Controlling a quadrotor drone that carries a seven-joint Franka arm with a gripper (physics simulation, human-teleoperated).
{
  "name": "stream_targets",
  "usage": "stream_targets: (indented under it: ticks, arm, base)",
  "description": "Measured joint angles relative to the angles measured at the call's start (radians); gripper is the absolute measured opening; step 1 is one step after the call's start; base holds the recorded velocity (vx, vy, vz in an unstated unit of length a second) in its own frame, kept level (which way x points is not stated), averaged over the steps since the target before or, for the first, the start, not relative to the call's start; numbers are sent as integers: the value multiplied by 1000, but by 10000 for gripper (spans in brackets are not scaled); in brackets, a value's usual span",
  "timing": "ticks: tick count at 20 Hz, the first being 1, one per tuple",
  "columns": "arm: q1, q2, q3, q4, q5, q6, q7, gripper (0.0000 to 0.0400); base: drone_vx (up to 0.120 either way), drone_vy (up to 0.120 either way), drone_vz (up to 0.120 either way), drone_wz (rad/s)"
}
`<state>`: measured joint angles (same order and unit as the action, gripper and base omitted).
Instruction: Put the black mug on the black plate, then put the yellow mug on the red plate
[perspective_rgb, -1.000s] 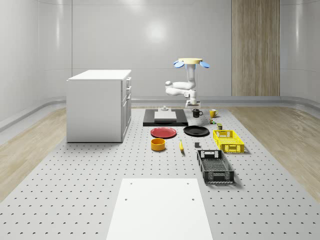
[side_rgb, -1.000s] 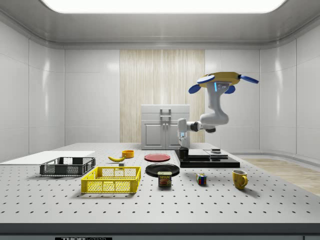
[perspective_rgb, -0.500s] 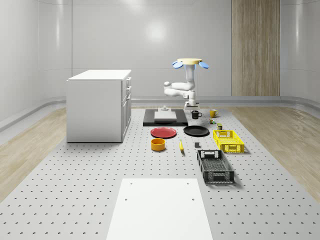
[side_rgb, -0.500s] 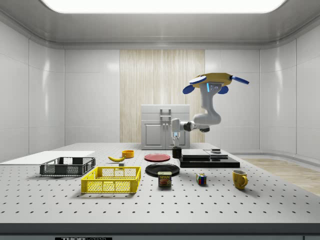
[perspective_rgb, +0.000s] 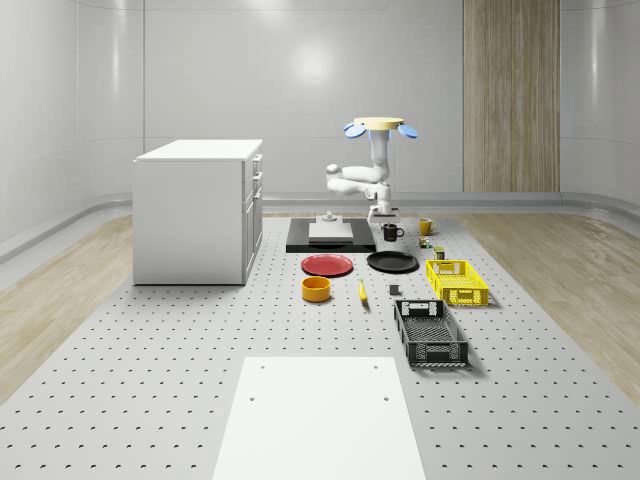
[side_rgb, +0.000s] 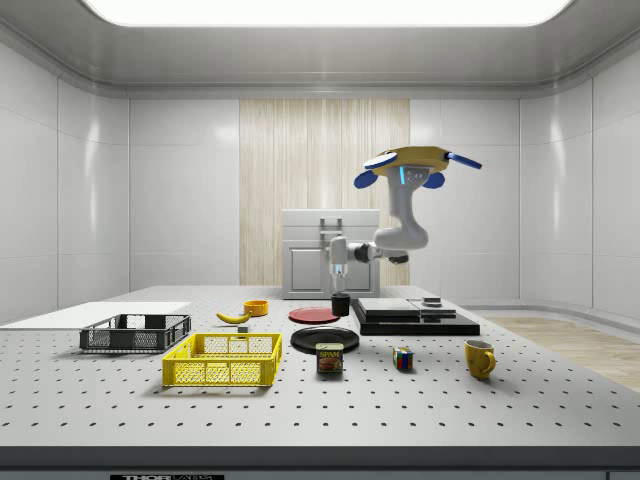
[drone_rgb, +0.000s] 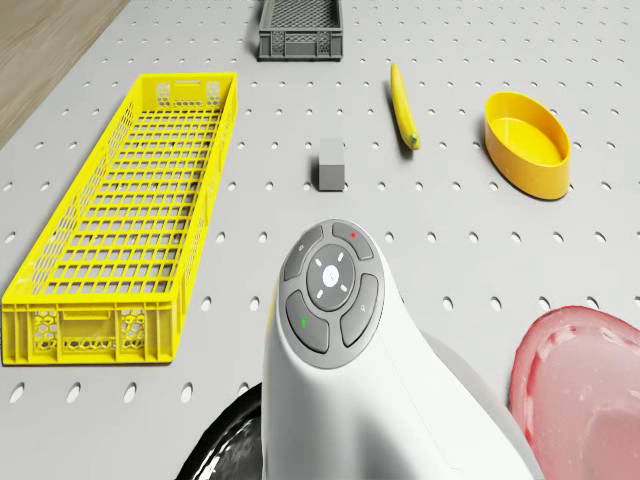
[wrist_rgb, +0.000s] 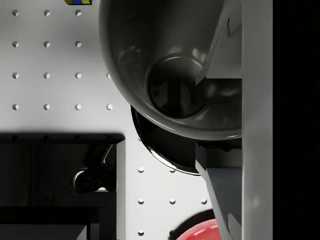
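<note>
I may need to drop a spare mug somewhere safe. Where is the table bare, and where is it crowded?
Bare: the stretch between the white cabinet and the red plate, and around the white sheet. Crowded: black plate, yellow crate, black crate, banana, yellow bowl.

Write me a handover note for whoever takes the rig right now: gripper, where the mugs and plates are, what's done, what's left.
Gripper: shut on the black mug, held in the air beside the black plate, on its far side in the whole-scene view; the wrist view shows the mug's inside with the plate's rim just past it.
Drone: hovering above the table near the black platform.
Yellow mug: standing on the table, untouched.
Red plate: bare, beside the black plate.
Done: black mug picked up.
Left: set it on the black plate, then move the yellow mug to the red plate.
</note>
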<state>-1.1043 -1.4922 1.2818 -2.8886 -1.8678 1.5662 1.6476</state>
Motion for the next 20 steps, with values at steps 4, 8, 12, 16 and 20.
stream_targets:
  ticks: [4,8,12,16,20]
  arm:
    - [-1,-3,1,0,1,3,1,110]
    - [-2,-6,1,0,3,6,1,110]
    - [-3,-9,2,1,4,8,2,110]
    - [-4,-11,1,1,4,11,3,110]
    - [-9,-16,-34,10,-29,27,2,110]
  base:
    - [120,0,0,0]
    - [120,0,0,0]
    - [110,0,-10,0]
    - [0,0,-80,0]
    - [0,0,0,0]
